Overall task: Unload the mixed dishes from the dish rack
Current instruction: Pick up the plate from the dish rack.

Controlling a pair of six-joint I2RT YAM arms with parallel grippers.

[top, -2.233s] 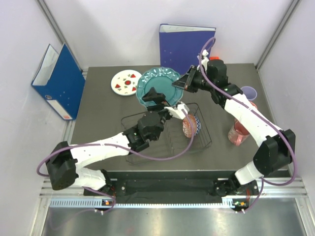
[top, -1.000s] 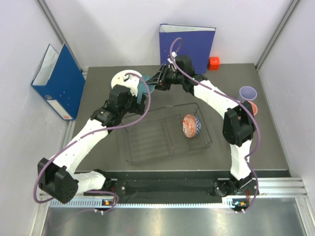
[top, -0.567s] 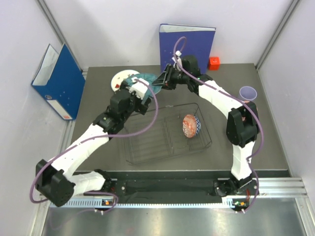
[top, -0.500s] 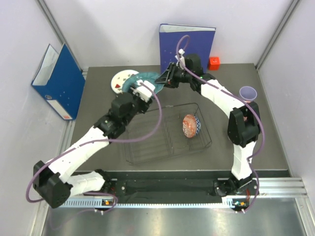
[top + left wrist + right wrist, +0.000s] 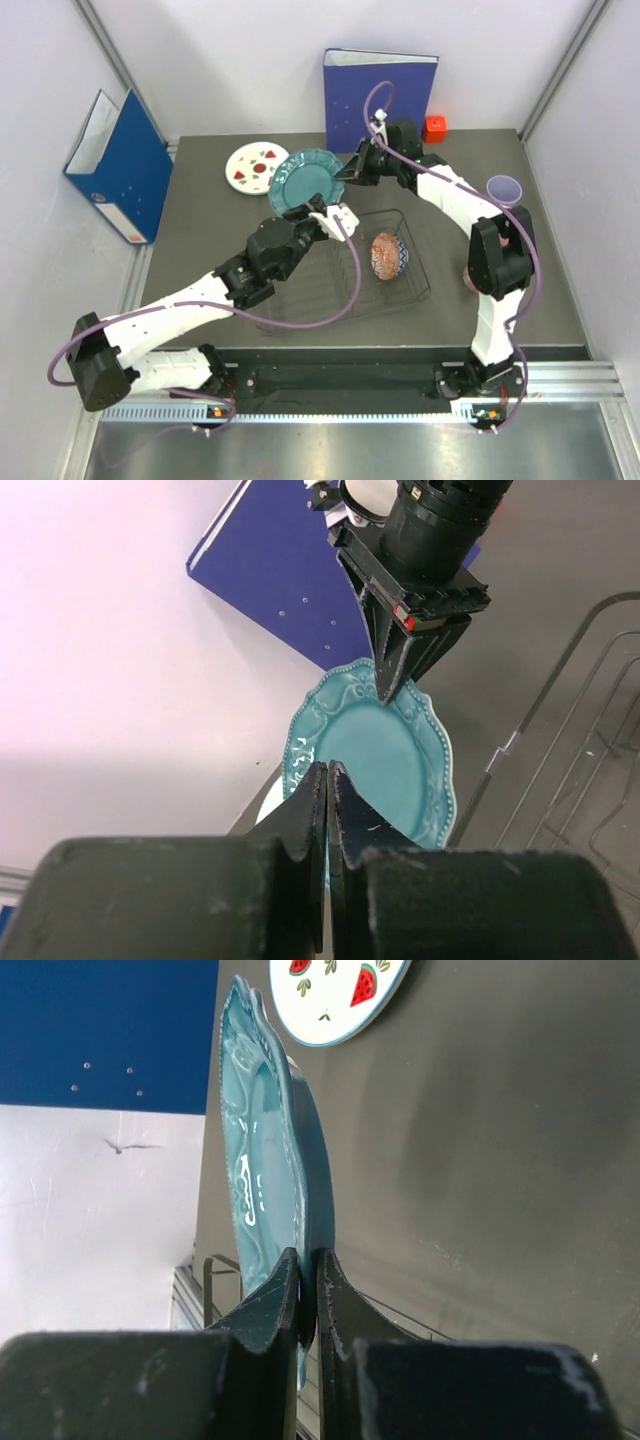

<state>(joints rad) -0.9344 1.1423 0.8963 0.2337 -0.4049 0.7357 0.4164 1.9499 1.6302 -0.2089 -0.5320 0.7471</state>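
1. My left jaws [image 5: 327, 770] are shut tight, with nothing between them. The dish rack [image 5: 590, 730] lies low and to the right of them.
2. Just past my left jaws is the teal plate [image 5: 380, 760], out of the rack, with its face turned to them. My right jaws [image 5: 308, 1260] come in from the far side and pinch its rim.
3. I think this plate is hard, smooth and shiny, so it may slip, and it would chip if it dropped. The wavy rim is the only good place to hold. With one pinch on the rim it may want to swing, so I would bite deep and go slow.
4. My right wrist view shows the plate edge-on, with the rim right between the jaws. It also shows the white plate [image 5: 335, 990] flat on the counter beyond them. The left wrist view shows the plate's face and the grip. I cannot tell from either view if the low edge touches the counter.
5. Only the top view shows the patterned bowl [image 5: 388, 256] in the rack, on the near side of my right jaws. It also shows the lavender cup [image 5: 503, 187], well apart from both jaws.
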